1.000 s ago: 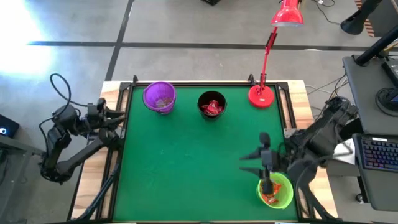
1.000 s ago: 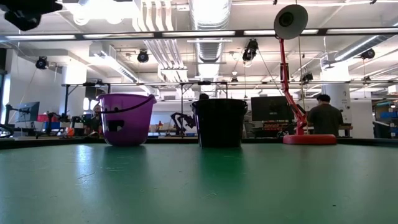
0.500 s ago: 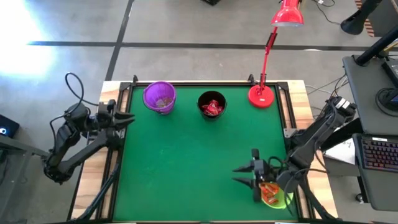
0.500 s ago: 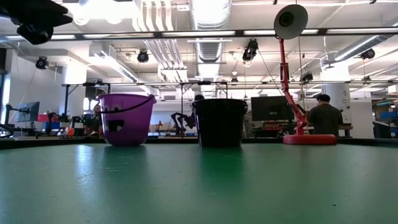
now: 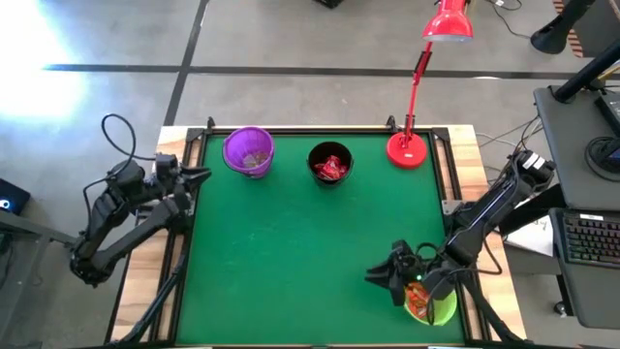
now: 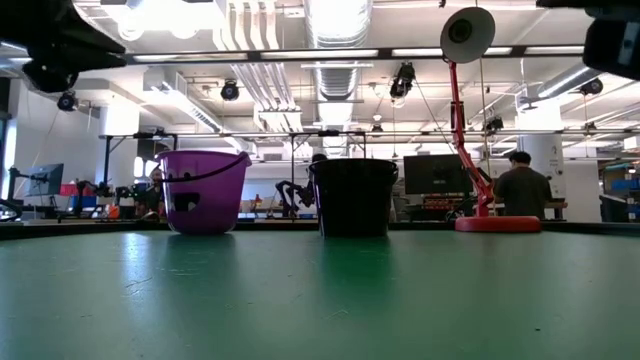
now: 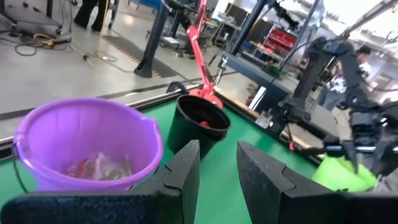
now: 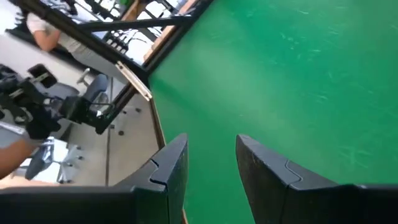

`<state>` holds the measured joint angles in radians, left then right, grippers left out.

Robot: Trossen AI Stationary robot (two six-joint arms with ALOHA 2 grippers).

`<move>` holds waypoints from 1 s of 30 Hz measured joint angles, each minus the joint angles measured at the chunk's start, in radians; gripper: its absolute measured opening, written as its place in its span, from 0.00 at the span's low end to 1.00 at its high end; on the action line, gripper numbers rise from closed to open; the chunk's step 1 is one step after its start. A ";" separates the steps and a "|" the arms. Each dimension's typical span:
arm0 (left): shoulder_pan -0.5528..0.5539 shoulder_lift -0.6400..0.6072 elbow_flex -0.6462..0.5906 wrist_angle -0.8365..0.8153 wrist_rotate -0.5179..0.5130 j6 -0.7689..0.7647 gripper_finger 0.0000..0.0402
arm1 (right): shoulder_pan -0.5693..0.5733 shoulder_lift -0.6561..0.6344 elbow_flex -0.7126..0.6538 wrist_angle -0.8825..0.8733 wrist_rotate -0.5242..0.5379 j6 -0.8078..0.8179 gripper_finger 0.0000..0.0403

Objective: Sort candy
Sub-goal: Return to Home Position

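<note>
Three cups stand on the green table (image 5: 291,252). The purple cup (image 5: 249,152) at the far left holds pale and reddish candy (image 7: 99,168). Beside it, the black cup (image 5: 330,165) holds shiny red candy (image 5: 331,169). The green cup (image 5: 433,302) at the near right holds orange-red candy (image 5: 418,302). My right gripper (image 5: 380,273) hovers open just left of the green cup, with only bare table between its fingers (image 8: 211,140). My left gripper (image 5: 201,175) is open at the table's left edge, facing the purple cup (image 7: 87,146), and holds nothing.
A red desk lamp stands with its base (image 5: 407,149) at the far right corner, and its arm reaches up past the far edge. A dark rail frames the table (image 5: 448,174). The green surface between the cups lies bare. People stand in the room beyond the table (image 6: 518,188).
My right gripper has come down beside the green cup, drifting toward the table's near edge, and has rolled about its own axis. My left gripper has shifted a little toward the table and rolled slightly. Both stayed open. The cups have kept still.
</note>
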<state>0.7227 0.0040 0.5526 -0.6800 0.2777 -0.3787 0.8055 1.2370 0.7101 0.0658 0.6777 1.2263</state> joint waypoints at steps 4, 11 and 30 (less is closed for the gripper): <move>0.000 0.002 -0.031 -0.002 -0.001 0.019 0.22 | 0.000 -0.001 0.028 0.000 0.003 -0.061 0.32; 0.000 0.002 -0.133 -0.001 0.001 -0.186 0.22 | 0.000 -0.079 0.074 0.022 0.003 -0.415 0.32; 0.000 0.000 -0.148 0.281 0.021 0.012 0.22 | 0.041 -0.702 -0.152 0.022 -0.385 -1.090 0.32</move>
<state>0.7227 0.0044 0.4048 -0.3992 0.2985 -0.3664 0.8463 0.5351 0.5579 0.0882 0.2929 0.1360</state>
